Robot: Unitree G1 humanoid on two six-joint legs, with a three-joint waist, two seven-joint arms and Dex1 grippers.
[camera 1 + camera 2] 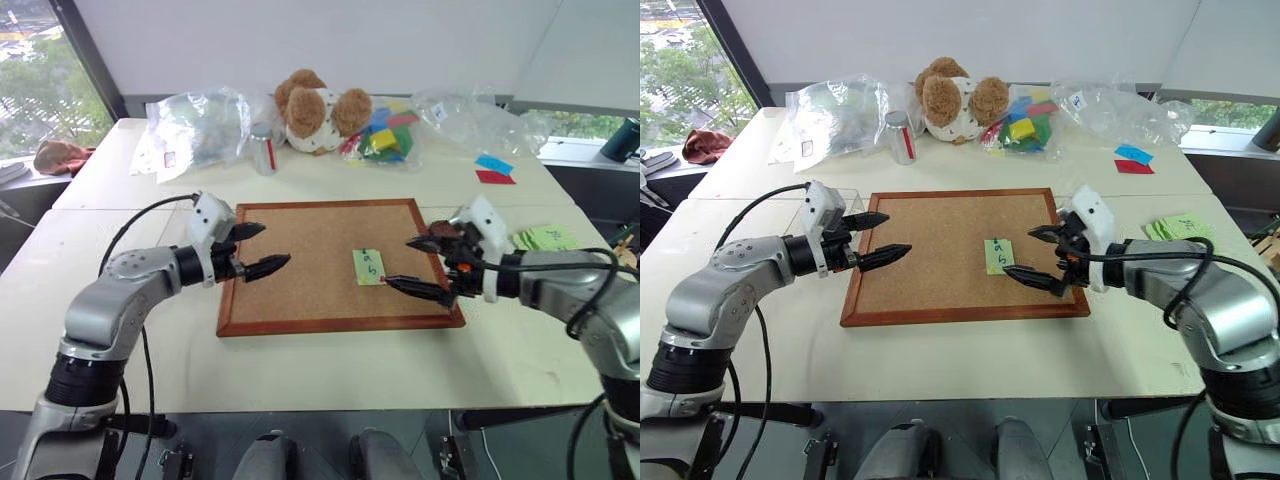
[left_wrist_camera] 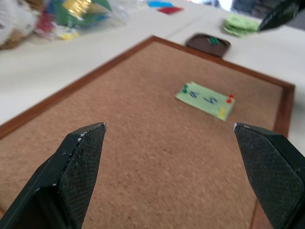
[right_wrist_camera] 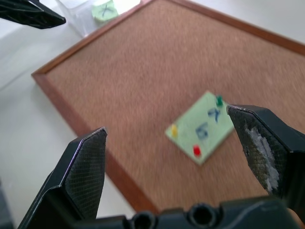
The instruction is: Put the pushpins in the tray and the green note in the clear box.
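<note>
The green note (image 1: pixel 368 267), marked "a 5", lies on the right half of a corkboard (image 1: pixel 300 290). Three pushpins hold it: a green one (image 3: pixel 219 100), a red one (image 3: pixel 196 150) and a yellow one (image 3: pixel 174 130). My right gripper (image 1: pixel 397 260) hovers open just right of the note, nothing between its fingers. My left gripper (image 1: pixel 277 245) is open and empty over the board's left edge. The dark brown tray (image 2: pixel 195 45) sits beyond the board's right edge with a green pin (image 2: pixel 214 41) in it. The clear box (image 3: pixel 76 14) stands off the board's far left corner and holds a green slip marked X (image 3: pixel 105 9).
A teddy bear (image 1: pixel 315 110), a metal can (image 1: pixel 263 148), see-through plastic bags (image 1: pixel 195 125) and a bag of coloured blocks (image 1: pixel 385 135) line the back of the table. A heap of green slips (image 1: pixel 545 238) lies at the right, with blue and red slips (image 1: pixel 493 170) behind it.
</note>
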